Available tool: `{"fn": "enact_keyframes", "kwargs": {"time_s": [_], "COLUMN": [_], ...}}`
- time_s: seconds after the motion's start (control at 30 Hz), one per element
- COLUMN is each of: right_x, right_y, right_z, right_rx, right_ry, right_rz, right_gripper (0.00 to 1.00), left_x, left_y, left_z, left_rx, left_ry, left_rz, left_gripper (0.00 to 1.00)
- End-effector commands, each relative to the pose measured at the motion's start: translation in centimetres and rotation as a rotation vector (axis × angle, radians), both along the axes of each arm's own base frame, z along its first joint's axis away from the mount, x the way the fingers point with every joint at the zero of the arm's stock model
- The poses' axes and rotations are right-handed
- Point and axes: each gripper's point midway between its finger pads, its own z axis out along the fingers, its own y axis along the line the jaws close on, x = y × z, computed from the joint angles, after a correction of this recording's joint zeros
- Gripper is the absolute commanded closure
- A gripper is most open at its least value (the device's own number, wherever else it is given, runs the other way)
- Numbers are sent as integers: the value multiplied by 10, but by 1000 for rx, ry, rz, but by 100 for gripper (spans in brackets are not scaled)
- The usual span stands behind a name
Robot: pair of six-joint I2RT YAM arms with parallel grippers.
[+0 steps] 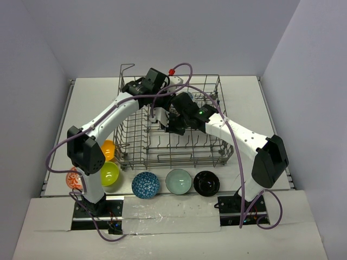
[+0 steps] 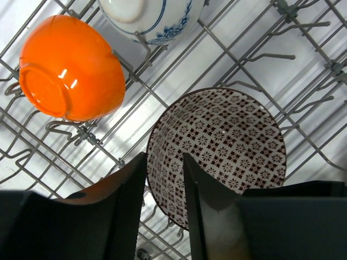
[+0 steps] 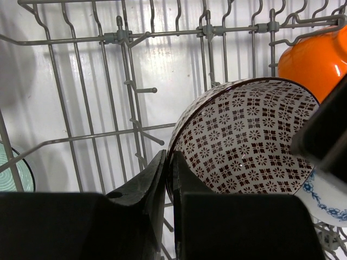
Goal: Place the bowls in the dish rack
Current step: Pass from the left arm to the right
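Right gripper (image 3: 169, 158): pinches, fingers pressed nearly together, the rim of a dark-red-and-white patterned round bowl (image 2: 222, 141). Left gripper (image 2: 164, 161): straddles the same rim, jaws parted. Beneath both, a grey wire dish rack (image 1: 162, 161) on a white table (image 1: 92, 97), pale plain walls (image 1: 162, 32) around. Sits tilted on edge among the tines, right at the fingertips. Just ahead of the left gripper, inside the rack: a glossy orange bowl (image 2: 70, 67) and a blue-and-white bowl (image 2: 157, 16). Well behind both grippers, outside the rack: a blue-patterned bowl (image 1: 145, 184), a pale teal bowl (image 1: 178, 181), a glossy black bowl (image 1: 206, 183) in a row.

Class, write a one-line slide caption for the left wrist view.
Left jaws open astride the rim of the patterned bowl in the rack, beside an orange bowl.
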Motion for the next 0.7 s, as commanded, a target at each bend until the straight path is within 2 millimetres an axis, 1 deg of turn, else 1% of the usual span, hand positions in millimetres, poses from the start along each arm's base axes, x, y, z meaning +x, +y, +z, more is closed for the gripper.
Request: {"fn": "enact_keyframes", "kwargs": {"time_s": [0.0, 0.07, 0.1, 0.17, 0.2, 0.23, 0.27, 0.3, 0.33, 0.4, 0.47, 0.57, 0.6, 0.63, 0.67], "right_x": [2, 2, 3, 4, 3, 3, 3, 2, 2, 2, 0, -2, -3, -3, -3], "right_y": [6, 6, 6, 6, 6, 6, 6, 5, 5, 5, 6, 7, 7, 6, 6], "right_z": [2, 2, 3, 6, 8, 9, 10, 11, 12, 12, 15, 22, 25, 28, 30], "right_rx": [12, 14, 15, 20, 23, 27, 31, 32, 33, 33, 43, 57, 62, 67, 70], "right_ry": [3, 4, 1, -5, -7, -9, -12, -13, -14, -14, -12, -8, -12, -18, -22], "right_rz": [5, 1, -2, -4, -6, -5, -4, -3, -3, -3, 0, 10, 11, 10, 10], "right_gripper": [100, 100, 100, 100, 100, 100, 100, 100, 100, 100, 100, 100, 100, 100, 100], "left_x": [-4, -3, 0, 6, 9, 11, 12, 17, 17, 20, 24, 29, 33, 33, 37], "left_y": [-12, -12, -8, -4, -1, 2, 3, 10, 13, 23, 33, 53, 64, 72, 85], "left_z": [31, 34, 36, 49, 56, 68, 74, 79, 90, 101, 109, 113, 113, 115, 117], "left_rx": [-66, -63, -54, -53, -52, -60, -64, -46, -51, -40, -28, -1, 6, -2, -5], "left_ry": [-46, -56, -72, -115, -137, -170, -187, -218, -247, -289, -321, -356, -362, -371, -376], "left_rz": [-13, -11, 13, 43, 56, 70, 72, 96, 106, 140, 177, 228, 258, 277, 313], "left_gripper": [61, 59, 57, 56, 53, 52, 51, 50, 50, 48, 48, 48, 48, 48, 48]}}
